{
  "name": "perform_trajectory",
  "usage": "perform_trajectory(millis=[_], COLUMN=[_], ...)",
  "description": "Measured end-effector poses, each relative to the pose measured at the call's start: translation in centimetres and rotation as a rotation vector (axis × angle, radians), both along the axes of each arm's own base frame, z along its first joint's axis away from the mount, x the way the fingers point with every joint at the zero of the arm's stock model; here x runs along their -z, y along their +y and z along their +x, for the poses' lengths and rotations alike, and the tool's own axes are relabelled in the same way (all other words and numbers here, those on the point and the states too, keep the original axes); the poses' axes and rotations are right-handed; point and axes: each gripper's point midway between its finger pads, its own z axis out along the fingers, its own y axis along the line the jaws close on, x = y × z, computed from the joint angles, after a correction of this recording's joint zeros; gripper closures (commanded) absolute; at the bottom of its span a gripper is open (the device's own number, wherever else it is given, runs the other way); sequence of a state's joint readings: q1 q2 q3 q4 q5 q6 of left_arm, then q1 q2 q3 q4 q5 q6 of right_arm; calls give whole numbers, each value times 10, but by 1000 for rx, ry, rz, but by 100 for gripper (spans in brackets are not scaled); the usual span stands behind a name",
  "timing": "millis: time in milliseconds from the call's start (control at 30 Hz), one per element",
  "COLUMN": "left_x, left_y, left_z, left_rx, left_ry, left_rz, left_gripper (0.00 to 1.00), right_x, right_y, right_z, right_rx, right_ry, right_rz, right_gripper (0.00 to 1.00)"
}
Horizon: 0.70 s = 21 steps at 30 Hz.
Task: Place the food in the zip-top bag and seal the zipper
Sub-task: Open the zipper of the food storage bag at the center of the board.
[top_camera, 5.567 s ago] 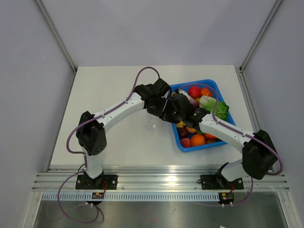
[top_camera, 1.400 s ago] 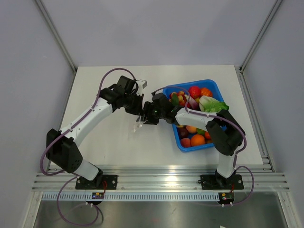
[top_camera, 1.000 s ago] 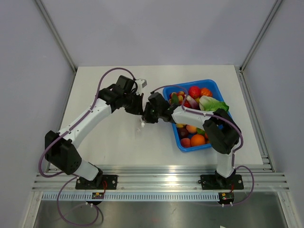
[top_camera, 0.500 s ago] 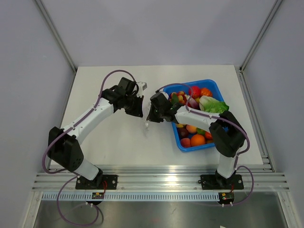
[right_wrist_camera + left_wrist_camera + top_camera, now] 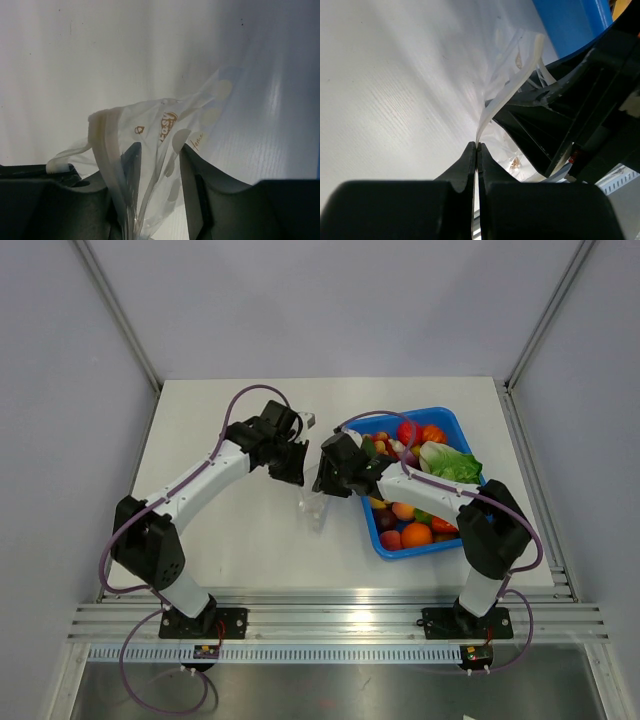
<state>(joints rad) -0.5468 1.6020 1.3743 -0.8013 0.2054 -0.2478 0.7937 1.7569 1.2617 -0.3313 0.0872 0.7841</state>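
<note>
White tabletop [image 5: 230, 530], zip-top bag [image 5: 316, 508] now farther from blue tray [image 5: 455, 540].

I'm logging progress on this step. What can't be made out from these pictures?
1. Whether the bag holds anything: tiny in the top view; the wrist views show only part of its film.
2. Whether the zipper is sealed: seen edge-on in the left wrist view, above the shut left hand.
3. Tray items under the right arm: covered in the top view.
</note>
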Motion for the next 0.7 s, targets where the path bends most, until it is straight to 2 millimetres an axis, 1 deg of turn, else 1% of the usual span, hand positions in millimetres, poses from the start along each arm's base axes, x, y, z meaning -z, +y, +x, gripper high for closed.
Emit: perform_trajectory(millis=[167,200,233,267,367,433,467,600,700], left_x=[-18,-23,-28,-31,-39,-40,-39,-28,-20], left_y=[2,3,3,3,4,4,3,0,-1], left_z=[8,10,13,15,18,17,16,13,12], left_rx=[-21,-26,-32,-35,-42,-42,-38,-24,-17], left_ry=[-53,-64,-78,-87,-110,-114,-111,-90,-80], left_rz=[46,54,60,64,79,90,95,128,151], left_gripper=[100,100,100,100,100,100,100,100,100], right_x=[0,-2,-3,-4,-9,-13,-14,-18,-19], right_y=[-2,-2,-3,-3,-1,0,1,0,-2], right_z=[-3,-3,-3,-3,-2,-2,-2,-4,-4], right_rx=[-1,-1,-2,-1,-10,-12,-13,-13,-8], right_ry=[8,6,6,7,2,-1,-4,-8,-10], right_rz=[-7,-5,-7,-7,-10,-8,-6,-5,-11], right_gripper=[55,53,41,32,36,41,42,48,48])
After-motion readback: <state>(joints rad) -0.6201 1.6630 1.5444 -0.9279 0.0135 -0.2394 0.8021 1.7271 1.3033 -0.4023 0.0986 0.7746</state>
